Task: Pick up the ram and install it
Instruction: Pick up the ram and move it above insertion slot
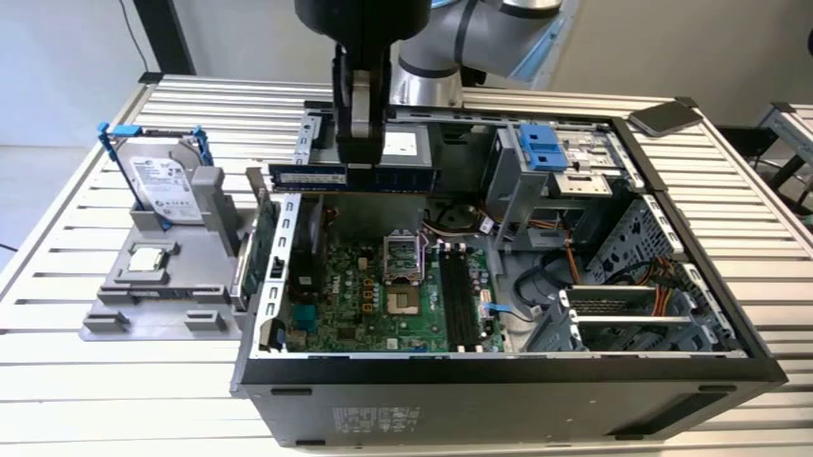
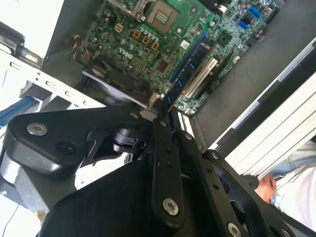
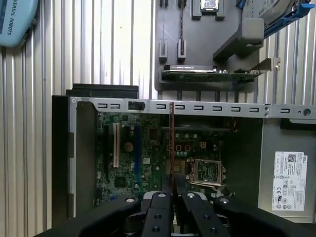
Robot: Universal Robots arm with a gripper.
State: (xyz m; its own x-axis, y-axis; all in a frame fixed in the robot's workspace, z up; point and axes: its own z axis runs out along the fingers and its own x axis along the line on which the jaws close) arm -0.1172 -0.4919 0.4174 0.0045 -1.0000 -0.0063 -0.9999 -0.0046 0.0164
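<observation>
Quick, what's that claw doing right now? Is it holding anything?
Gripper: shut on the ram, holding it in the air above the open computer case.

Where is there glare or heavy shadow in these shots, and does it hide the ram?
Exterior view: even light, the ram plain in the gripper; the computer case is dim around its drive cage. Second wrist view: white washout beside the case, the motherboard well lit. First wrist view: the table slats gleam; the ram, edge-on, is unhidden.

The end effector (image 1: 361, 168) hides the middle of the ram (image 1: 402, 178).
</observation>
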